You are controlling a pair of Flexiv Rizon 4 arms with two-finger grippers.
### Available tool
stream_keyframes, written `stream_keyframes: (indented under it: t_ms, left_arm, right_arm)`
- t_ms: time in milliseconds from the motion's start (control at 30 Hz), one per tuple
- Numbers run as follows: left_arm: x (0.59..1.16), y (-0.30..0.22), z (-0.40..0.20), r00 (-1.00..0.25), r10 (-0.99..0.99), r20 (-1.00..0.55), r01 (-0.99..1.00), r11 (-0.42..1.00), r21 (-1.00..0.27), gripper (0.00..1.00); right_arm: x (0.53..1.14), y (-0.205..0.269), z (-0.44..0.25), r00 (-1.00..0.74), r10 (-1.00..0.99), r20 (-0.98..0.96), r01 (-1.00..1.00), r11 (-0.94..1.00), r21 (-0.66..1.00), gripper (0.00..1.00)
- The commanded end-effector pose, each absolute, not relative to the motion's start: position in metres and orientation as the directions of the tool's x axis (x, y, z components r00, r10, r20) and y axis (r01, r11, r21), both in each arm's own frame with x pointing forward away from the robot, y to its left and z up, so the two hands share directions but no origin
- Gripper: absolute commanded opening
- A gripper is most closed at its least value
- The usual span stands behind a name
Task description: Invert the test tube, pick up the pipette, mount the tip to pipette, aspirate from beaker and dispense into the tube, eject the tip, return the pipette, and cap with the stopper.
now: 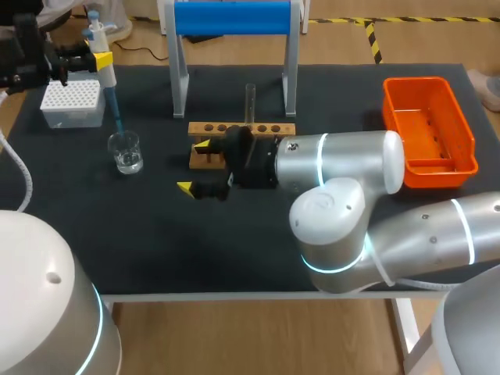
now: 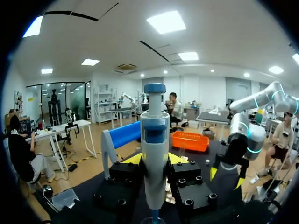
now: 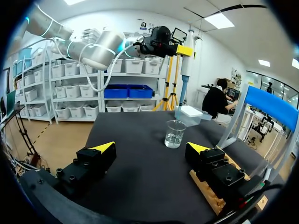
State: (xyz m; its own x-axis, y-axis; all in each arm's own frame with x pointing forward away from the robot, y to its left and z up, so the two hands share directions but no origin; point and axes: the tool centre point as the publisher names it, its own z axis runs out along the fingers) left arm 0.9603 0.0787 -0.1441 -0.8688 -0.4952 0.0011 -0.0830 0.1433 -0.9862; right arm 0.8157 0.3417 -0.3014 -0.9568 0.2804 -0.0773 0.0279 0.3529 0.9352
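My left gripper (image 1: 87,56) is shut on the white pipette (image 1: 102,64) at the back left and holds it upright. Its blue tip (image 1: 116,113) points down and ends at about the rim of the glass beaker (image 1: 126,151), which holds a little clear liquid. In the left wrist view the pipette (image 2: 155,154) stands between the yellow fingertips (image 2: 132,159). A test tube (image 1: 250,101) stands upright in the wooden rack (image 1: 269,129). My right gripper (image 1: 194,166) is open at the rack's left end, well above the table. From the right wrist view, the beaker (image 3: 175,134) lies ahead of the right gripper (image 3: 152,149).
A white tip box (image 1: 73,104) sits at the back left, behind the beaker. An orange bin (image 1: 428,131) stands at the right. A stand with a blue roll (image 1: 232,17) rises behind the rack. The dark mat (image 1: 156,234) covers the table.
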Motion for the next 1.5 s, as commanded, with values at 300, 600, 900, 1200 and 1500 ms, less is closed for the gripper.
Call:
stream_keyframes:
  t_ms: [300,600,900,1200,1500]
  left_arm:
    - [0.963,0.085,-0.167,-0.857,-0.514,-0.021,-0.052,0.127,-0.991,0.00]
    - [0.964,0.090,-0.182,-0.846,-0.533,-0.020,-0.058,0.130,-0.990,0.00]
    - [0.969,0.087,-0.194,-0.849,-0.527,-0.030,-0.050,0.136,-0.989,0.00]
    - [0.970,0.086,-0.204,-0.848,-0.530,-0.029,-0.058,0.146,-0.988,0.00]
    - [0.971,0.086,-0.208,-0.838,-0.544,-0.034,-0.055,0.147,-0.988,0.00]
  right_arm:
    - [0.816,0.341,-0.301,-0.958,0.278,-0.076,0.029,0.355,0.934,1.00]
    - [0.816,0.341,-0.301,-0.958,0.278,-0.076,0.029,0.355,0.934,1.00]
    - [0.816,0.341,-0.301,-0.958,0.278,-0.076,0.029,0.355,0.934,1.00]
    - [0.816,0.341,-0.301,-0.958,0.278,-0.076,0.029,0.355,0.934,1.00]
    - [0.816,0.341,-0.301,-0.958,0.278,-0.076,0.029,0.355,0.934,1.00]
